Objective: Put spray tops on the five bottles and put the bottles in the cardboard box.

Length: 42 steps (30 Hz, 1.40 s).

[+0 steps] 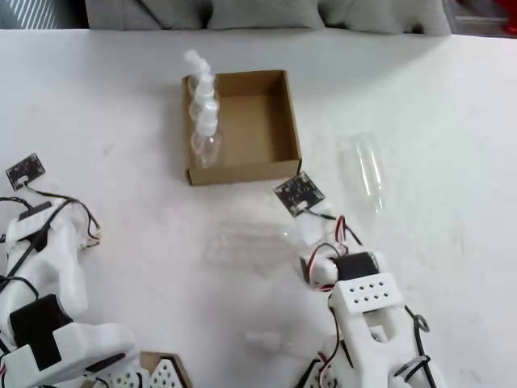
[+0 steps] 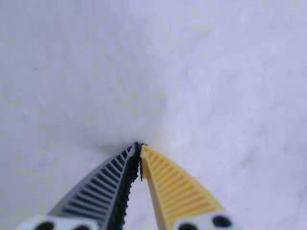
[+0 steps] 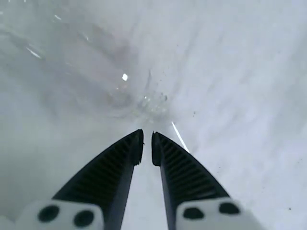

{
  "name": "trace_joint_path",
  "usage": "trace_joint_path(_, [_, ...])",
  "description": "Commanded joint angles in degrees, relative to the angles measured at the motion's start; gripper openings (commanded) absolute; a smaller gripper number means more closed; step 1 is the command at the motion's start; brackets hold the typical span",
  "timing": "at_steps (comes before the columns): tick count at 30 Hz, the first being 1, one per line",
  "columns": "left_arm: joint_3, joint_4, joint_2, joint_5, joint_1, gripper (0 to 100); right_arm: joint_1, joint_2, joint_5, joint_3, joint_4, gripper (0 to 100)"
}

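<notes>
The cardboard box (image 1: 266, 121) stands open at the table's middle back. Clear bottles with white spray tops (image 1: 202, 105) lie in a row along its left wall. A clear bottle without a top (image 1: 363, 171) lies on the table right of the box. A second bare bottle (image 1: 246, 238) lies in front of the box; in the right wrist view its neck end (image 3: 151, 101) sits just ahead of my right gripper (image 3: 147, 146), which is slightly open with nothing between its fingers. My left gripper (image 2: 139, 147) is shut and empty over bare table at the front left.
A small white spray top (image 1: 262, 339) lies near the front edge, left of the right arm (image 1: 363, 295). The left arm (image 1: 40, 267) fills the front left corner. The white tabletop (image 1: 121, 105) has free room left and right of the box.
</notes>
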Motion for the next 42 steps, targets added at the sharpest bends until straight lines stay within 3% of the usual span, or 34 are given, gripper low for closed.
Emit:
trace_joint_path(1, [-2.0,-0.4,0.7,-0.6,-0.5,2,0.8,0.7,-2.3,-0.3,-2.8,1.7])
trace_joint_path(7, [-2.0,-0.4,0.7,-0.6,-0.5,2,5.7,12.6,-2.5,-5.8,-5.7,1.7])
trace_joint_path(14, [-2.0,-0.4,0.7,-0.6,-0.5,2,6.4,28.1,-8.4,-18.2,-5.3,1.7])
trace_joint_path(29, [-2.0,-0.5,0.7,-0.6,-0.5,2,5.8,28.0,-8.5,-23.5,-7.9,1.7])
trace_joint_path(31, [-2.0,-0.5,0.7,-0.6,-0.5,2,5.8,26.5,-11.0,-24.9,-5.0,1.7])
trace_joint_path(37, [-2.0,-0.6,0.7,-2.0,-0.4,2,5.2,23.1,-27.7,-34.9,11.0,1.9])
trace_joint_path(42, [-2.0,-0.6,0.7,-2.6,-0.4,2,-0.5,22.6,-26.2,-42.1,28.5,7.7])
